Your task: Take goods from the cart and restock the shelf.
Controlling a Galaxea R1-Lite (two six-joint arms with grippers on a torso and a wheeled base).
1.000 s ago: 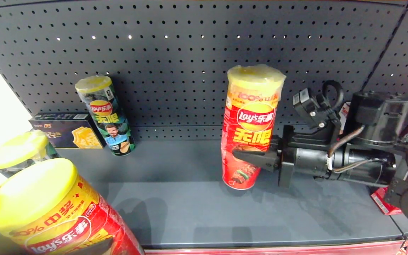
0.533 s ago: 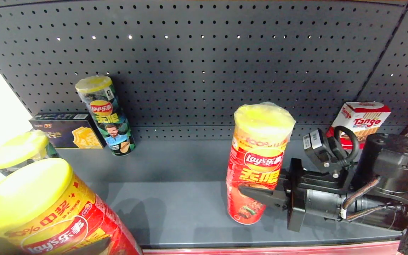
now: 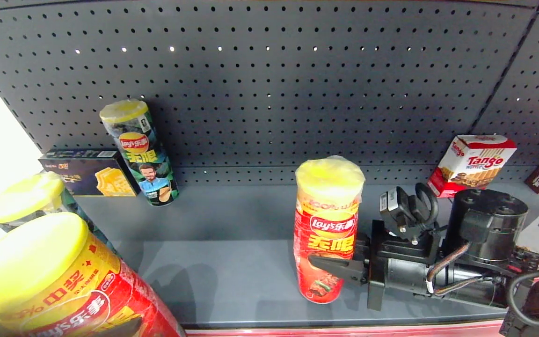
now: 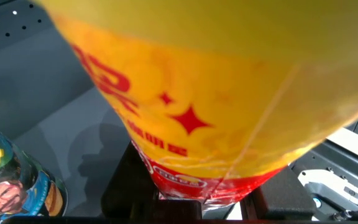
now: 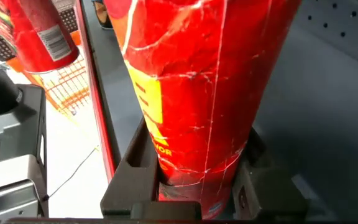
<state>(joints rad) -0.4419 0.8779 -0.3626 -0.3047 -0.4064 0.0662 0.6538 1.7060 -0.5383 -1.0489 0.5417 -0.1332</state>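
The red chip can [image 3: 328, 224] stands upright near the shelf's [image 3: 232, 262] front edge at 5 o'clock, pinched low on its body by the right hand [image 3: 332, 269], arm lying level from 3 o'clock, while the left hand [image 4: 194, 196] clamps a second red can [image 3: 49, 281] at 8 o'clock.

The claw [image 5: 197, 190] grips a red can [image 5: 197, 87] low on its body, with black fingers [image 5: 132, 171] pressed to either side. The can bears a yellow patch and is upright over the grey shelf [image 5: 316, 118], with pegboard [image 5: 347, 25] behind it. Its base is hidden. A red strip [image 5: 95, 106] runs along the shelf's front edge. Beyond that edge, a second can [image 5: 36, 31] shows above an orange wire cart [image 5: 67, 87].
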